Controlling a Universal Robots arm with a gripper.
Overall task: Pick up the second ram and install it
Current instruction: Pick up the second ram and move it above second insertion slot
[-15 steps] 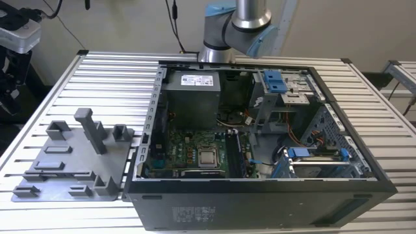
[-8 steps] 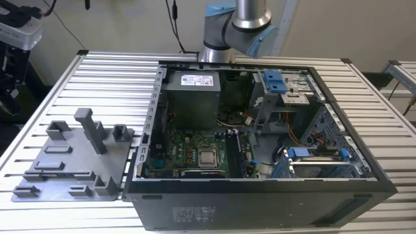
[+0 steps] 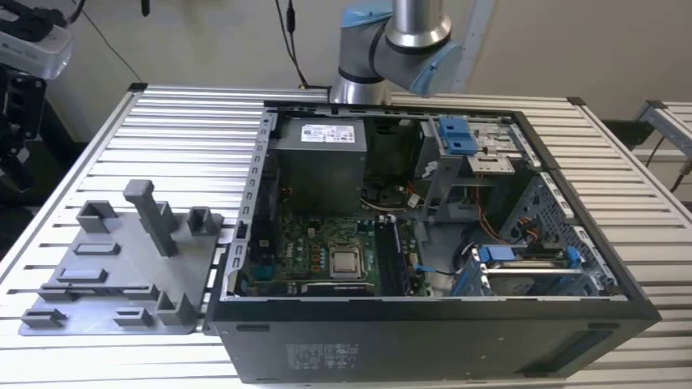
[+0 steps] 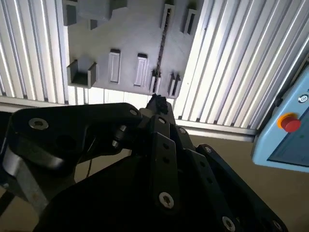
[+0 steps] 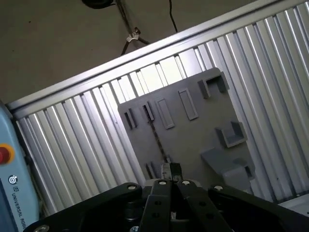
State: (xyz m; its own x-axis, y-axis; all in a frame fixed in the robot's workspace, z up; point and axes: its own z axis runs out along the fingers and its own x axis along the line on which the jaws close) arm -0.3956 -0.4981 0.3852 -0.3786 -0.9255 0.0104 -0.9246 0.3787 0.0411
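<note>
Task at its opening stage: the second ram [image 5: 157, 140] is seen standing on edge in the slots of the grey tray [image 5: 193, 140], not yet lifted. Its install into the computer case [image 3: 433, 340] beside the tray is judged wholly undone. The gripper [image 5: 171, 170] is poised well above the tray, jaws closed together and apparently empty. The ram lies below, roughly in line with its tips.

black gripper [image 5: 170, 169], dark ram [image 5: 157, 140], grey tray [image 5: 193, 140]
</note>
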